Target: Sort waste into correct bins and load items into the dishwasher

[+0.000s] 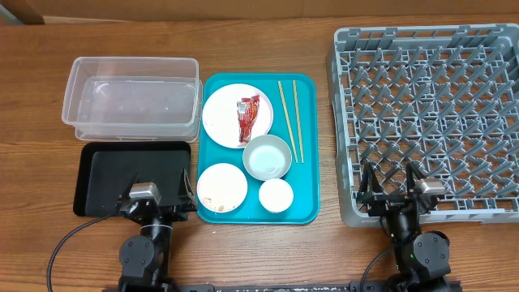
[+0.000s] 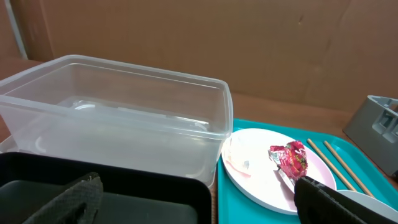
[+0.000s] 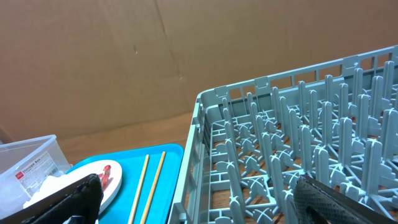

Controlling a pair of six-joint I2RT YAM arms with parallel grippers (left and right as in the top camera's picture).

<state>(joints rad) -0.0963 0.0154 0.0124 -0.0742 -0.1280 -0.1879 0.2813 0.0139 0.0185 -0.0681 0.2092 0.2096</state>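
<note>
A red snack wrapper (image 1: 248, 118) lies on the large white plate (image 1: 226, 107) at the back of the teal tray (image 1: 308, 162); both show in the left wrist view, wrapper (image 2: 290, 159) and plate (image 2: 255, 180). A white tissue (image 2: 235, 158) lies on that plate. In front sit a grey-blue bowl (image 1: 267, 156), a smaller plate (image 1: 221, 187) with specks, and a small cup (image 1: 276, 195). Two chopsticks (image 1: 289, 118) lie along the tray's right side. The clear tub (image 1: 132, 97) and black tray (image 1: 130, 177) stand left. The grey dish rack (image 1: 430, 105) stands right. My left gripper (image 1: 162, 197) is open and empty over the black tray's near edge. My right gripper (image 1: 391, 183) is open and empty at the rack's front edge.
The wooden table (image 1: 268, 251) runs under everything. A brown cardboard wall (image 3: 155, 56) stands behind the table. The chopsticks (image 3: 148, 186) and rack wall (image 3: 193, 168) show in the right wrist view.
</note>
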